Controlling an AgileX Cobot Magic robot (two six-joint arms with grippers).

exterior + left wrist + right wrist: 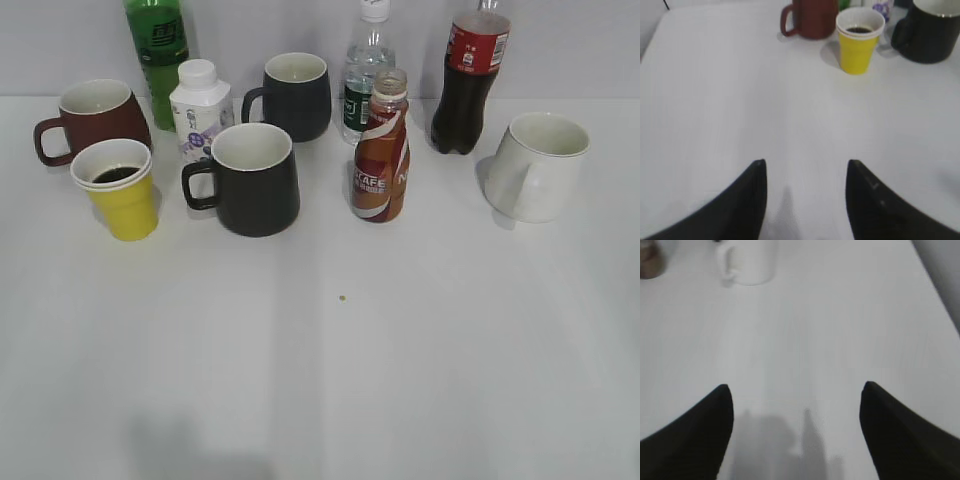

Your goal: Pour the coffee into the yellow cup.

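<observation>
The coffee bottle (381, 150) stands upright and uncapped at the table's middle back; its base shows at the top left of the right wrist view (650, 262). The yellow cup (120, 190) stands at the left with dark liquid inside, also seen in the left wrist view (858, 42). My left gripper (806, 165) is open and empty over bare table, well short of the cup. My right gripper (796, 387) is open and empty over bare table. Neither gripper shows in the exterior view.
A brown-red mug (95, 118), two dark mugs (250, 178) (295, 95), a white mug (540, 165), a white milk bottle (200, 105), green bottle (157, 55), water bottle (367, 75) and cola bottle (470, 80) crowd the back. A small speck (342, 297) lies mid-table.
</observation>
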